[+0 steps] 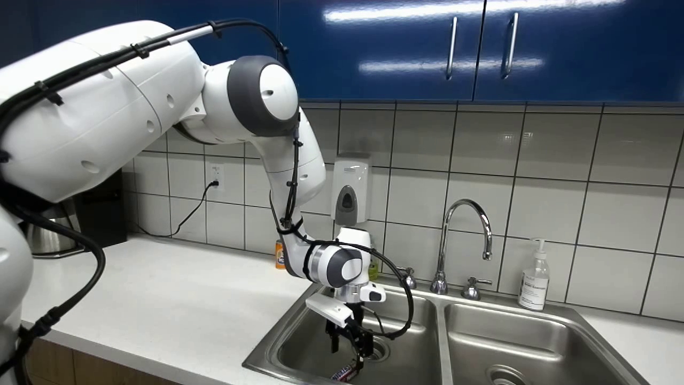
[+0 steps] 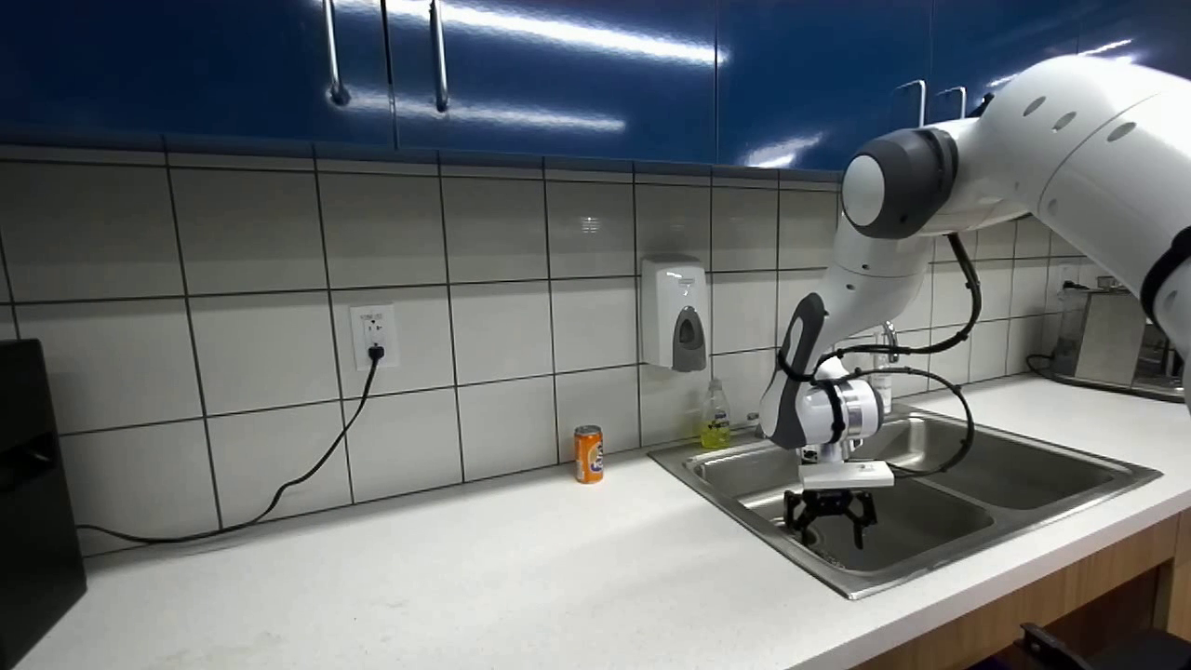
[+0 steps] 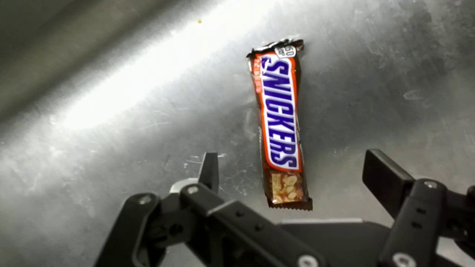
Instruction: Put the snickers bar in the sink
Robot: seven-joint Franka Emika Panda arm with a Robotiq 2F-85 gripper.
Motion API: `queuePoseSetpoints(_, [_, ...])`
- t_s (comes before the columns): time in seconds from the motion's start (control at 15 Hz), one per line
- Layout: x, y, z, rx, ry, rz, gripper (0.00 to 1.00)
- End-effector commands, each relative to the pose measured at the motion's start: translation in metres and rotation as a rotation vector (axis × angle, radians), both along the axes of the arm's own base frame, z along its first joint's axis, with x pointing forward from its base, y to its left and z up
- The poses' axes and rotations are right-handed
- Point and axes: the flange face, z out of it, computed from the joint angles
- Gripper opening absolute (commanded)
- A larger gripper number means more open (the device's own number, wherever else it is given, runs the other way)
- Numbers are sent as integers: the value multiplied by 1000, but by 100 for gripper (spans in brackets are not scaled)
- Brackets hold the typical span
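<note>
The candy bar [image 3: 280, 122] lies flat, label up, on the floor of the sink [image 1: 406, 366]. This is the destination named by the task, so the bar is presumably there to be left. The gripper [image 3: 291, 163] is spread wide and holds nothing; in the wrist view, a gap shows on each side of the bar (contact with the sink floor cannot be determined).

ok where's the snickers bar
In an exterior view, the snickers bar lies in the left sink basin, near the bottom edge, by the open gripper.
</note>
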Motion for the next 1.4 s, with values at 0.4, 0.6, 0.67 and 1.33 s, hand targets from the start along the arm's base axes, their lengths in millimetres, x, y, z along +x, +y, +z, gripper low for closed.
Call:
queuePoseSetpoints(0.4, [15, 7, 30, -15, -53, -40, 100])
queuePoseSetpoints(0.6, [18, 8, 41, -20, -68, -46, 100])
queuePoseSetpoints(0.67, [19, 9, 45, -22, -73, -45, 100])
queuePoseSetpoints(1.33, [19, 17, 88, -28, -116, -50, 100])
